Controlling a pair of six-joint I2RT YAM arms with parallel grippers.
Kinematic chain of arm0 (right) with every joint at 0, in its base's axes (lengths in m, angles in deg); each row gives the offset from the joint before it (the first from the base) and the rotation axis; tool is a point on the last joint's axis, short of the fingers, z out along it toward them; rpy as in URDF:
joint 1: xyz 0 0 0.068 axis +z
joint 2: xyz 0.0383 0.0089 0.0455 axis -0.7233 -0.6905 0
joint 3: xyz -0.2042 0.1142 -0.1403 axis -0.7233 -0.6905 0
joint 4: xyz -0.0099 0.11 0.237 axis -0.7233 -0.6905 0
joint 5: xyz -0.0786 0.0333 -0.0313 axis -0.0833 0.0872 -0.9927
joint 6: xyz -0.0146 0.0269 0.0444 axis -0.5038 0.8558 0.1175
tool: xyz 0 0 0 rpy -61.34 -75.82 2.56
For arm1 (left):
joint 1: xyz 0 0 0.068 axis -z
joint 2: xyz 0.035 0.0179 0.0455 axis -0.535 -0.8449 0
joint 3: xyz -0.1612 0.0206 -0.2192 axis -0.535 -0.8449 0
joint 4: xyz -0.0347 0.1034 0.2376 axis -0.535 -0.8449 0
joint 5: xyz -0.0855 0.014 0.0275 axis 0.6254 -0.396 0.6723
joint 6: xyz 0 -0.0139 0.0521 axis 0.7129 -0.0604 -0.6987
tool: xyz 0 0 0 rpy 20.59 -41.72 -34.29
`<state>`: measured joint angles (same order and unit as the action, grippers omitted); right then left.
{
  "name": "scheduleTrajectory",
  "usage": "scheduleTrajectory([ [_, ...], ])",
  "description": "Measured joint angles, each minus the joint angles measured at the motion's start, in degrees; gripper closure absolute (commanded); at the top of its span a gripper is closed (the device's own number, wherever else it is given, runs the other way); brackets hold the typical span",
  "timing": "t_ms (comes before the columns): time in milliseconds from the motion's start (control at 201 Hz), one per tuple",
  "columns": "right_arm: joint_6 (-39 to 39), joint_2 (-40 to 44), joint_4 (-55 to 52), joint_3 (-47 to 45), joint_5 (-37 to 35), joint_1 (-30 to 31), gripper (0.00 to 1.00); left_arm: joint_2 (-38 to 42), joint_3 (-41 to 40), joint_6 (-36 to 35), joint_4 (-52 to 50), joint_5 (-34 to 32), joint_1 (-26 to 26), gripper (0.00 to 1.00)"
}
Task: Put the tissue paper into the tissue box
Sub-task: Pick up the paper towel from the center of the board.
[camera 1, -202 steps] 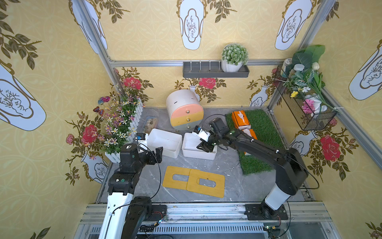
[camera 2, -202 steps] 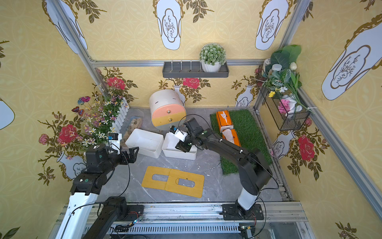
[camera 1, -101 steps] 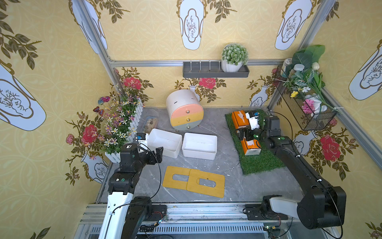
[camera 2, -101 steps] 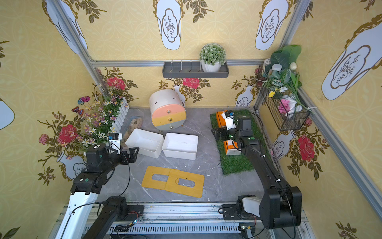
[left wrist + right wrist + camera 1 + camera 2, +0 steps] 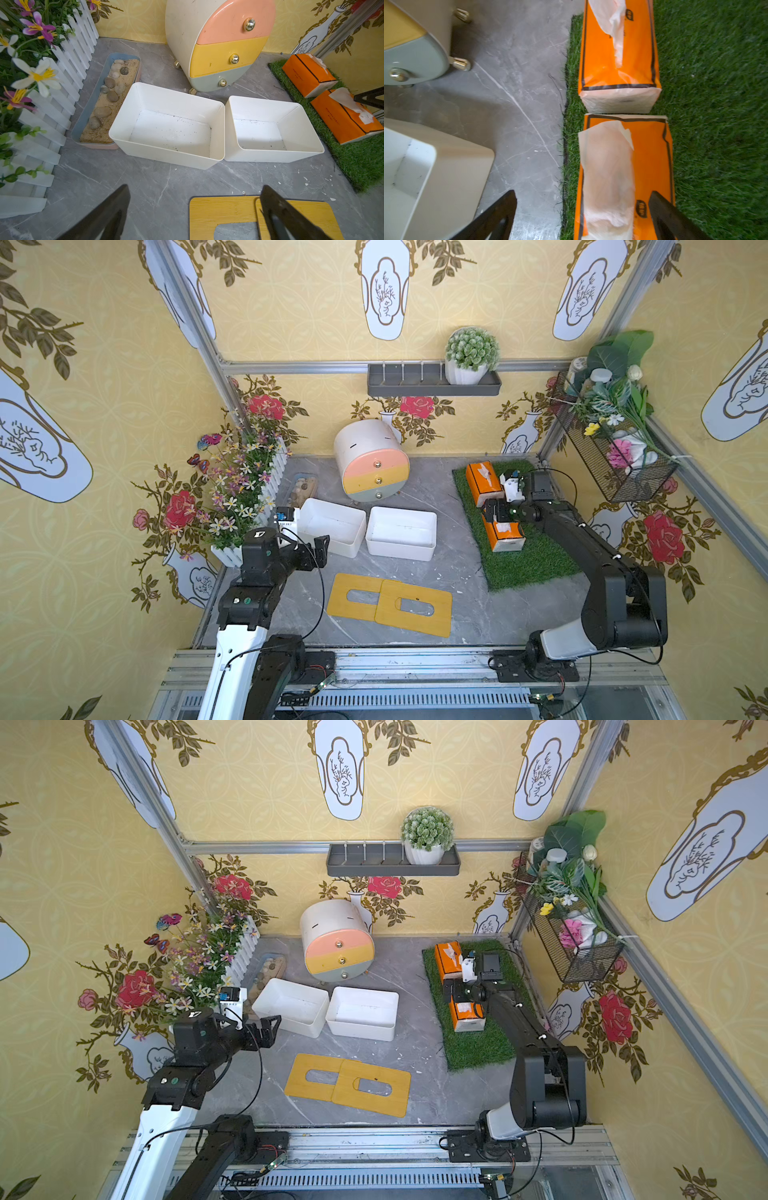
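Tissue packs [image 5: 482, 486] two, white boxes [image 5: 399, 549] two, bamboo lids [image 5: 415, 626] two

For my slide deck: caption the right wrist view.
Open right gripper hovers above two orange tissue packs laid end to end on green turf.

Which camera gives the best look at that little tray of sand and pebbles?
The left wrist view: the pebble tray is close up, each stone distinct. In both top views it is small, beside the white fence. The right wrist view misses it.
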<state>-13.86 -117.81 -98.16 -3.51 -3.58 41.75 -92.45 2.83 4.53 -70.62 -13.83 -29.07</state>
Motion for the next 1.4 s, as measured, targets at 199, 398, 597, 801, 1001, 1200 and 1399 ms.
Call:
scheduleTrajectory([
  [199, -0.92, -4.37, -1.75, 2.08, -2.95, -0.33, 0.0, -0.15, 0.0, 0.02, 0.0, 1.01, 0.0, 0.0],
  [398, -1.81, -6.78, -3.28, 2.56, -5.68, -0.33, 0.0, -0.22, 0.0, 0.02, 0.0, 1.46, 0.0, 0.0],
  [597, -2.67, -7.78, -4.39, 2.75, -8.59, -0.28, 0.0, -0.26, 0.0, 0.02, 0.02, 2.16, 0.0, 0.0],
  [801, -3.15, -9.75, -4.42, 2.75, -10.05, 0.22, 0.0, -0.31, 0.0, 0.04, 0.02, 2.56, 0.0, 0.0],
  [1001, -3.54, -11.91, -4.46, 2.49, -10.05, 0.59, 0.0, -0.35, 0.0, 0.17, 0.02, 2.91, 0.0, 0.0],
  [1200, -4.2, -13.6, -4.42, 2.29, -9.75, 1.38, 0.0, -0.24, 0.0, 0.15, 0.02, 2.95, 0.0, 0.0],
  [1399, -4.57, -15.32, -5.29, 2.38, -9.4, 2.01, 0.12, -0.13, 0.0, 0.15, 0.02, 2.95, 0.0, 0.0],
])
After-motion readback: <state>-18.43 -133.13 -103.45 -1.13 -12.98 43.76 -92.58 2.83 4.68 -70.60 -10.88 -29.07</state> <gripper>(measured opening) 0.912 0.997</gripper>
